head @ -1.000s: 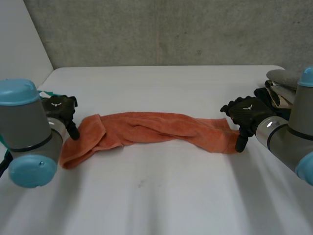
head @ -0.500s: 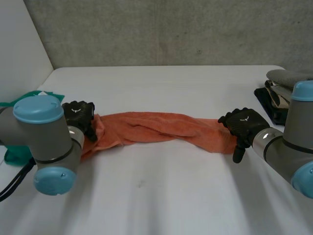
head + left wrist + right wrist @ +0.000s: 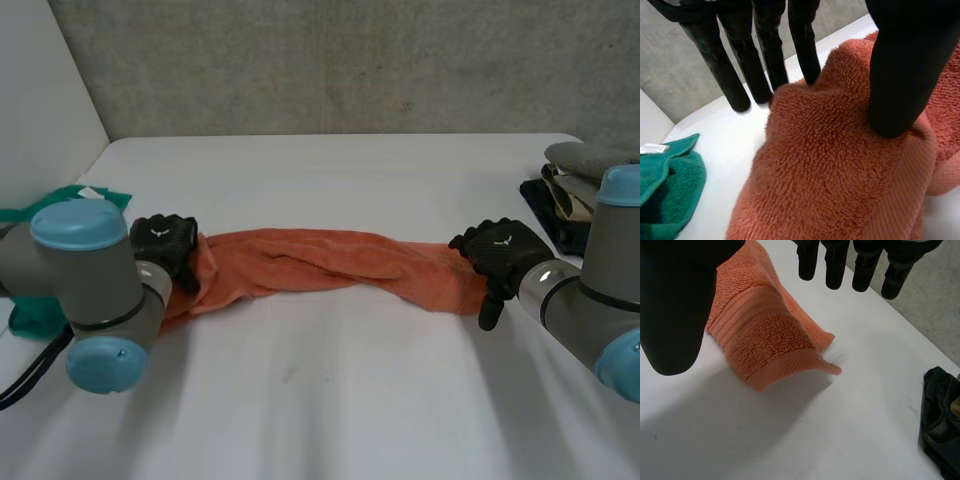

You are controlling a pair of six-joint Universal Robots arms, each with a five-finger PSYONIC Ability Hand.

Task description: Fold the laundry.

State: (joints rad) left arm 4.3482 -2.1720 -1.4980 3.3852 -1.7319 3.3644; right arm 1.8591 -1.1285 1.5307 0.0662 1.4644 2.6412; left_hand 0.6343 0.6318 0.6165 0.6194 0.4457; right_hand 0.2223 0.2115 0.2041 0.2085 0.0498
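In the head view, the orange towel (image 3: 320,262) is seen bunched into a long roll on the desk (image 3: 330,400). Its long axis runs across from one arm's side to the other. The left hand (image 3: 165,243) is placed at the towel's left end and the right hand (image 3: 500,252) at its right end, so each end is met by the arm nearer to it. Both hands are turned palm-down with the wrists low over the desk. A green cloth (image 3: 30,312) is seen beside the left arm, and a pile of clothes (image 3: 572,185) lies beyond the right arm, apart from the towel.

In the left wrist view, the fingers (image 3: 765,55) are held straight, with their tips set down on the desk just behind the towel's raised fold (image 3: 830,165). The thumb (image 3: 900,65) is pressed onto the top of the fold. The fold thus lies between thumb and fingers, but no pinch is judged to be made yet, and the hand is partly closed.

In the right wrist view, the striped end of the towel (image 3: 765,335) lies flat-arched on the desk under the palm. The straight fingers (image 3: 835,265) are held above and beyond it and the thumb (image 3: 677,305) on its near side. The hand is wide and nothing is held. A dark garment (image 3: 940,415) lies well apart.

A closing of both hands on their ends is judged to be the coming move.
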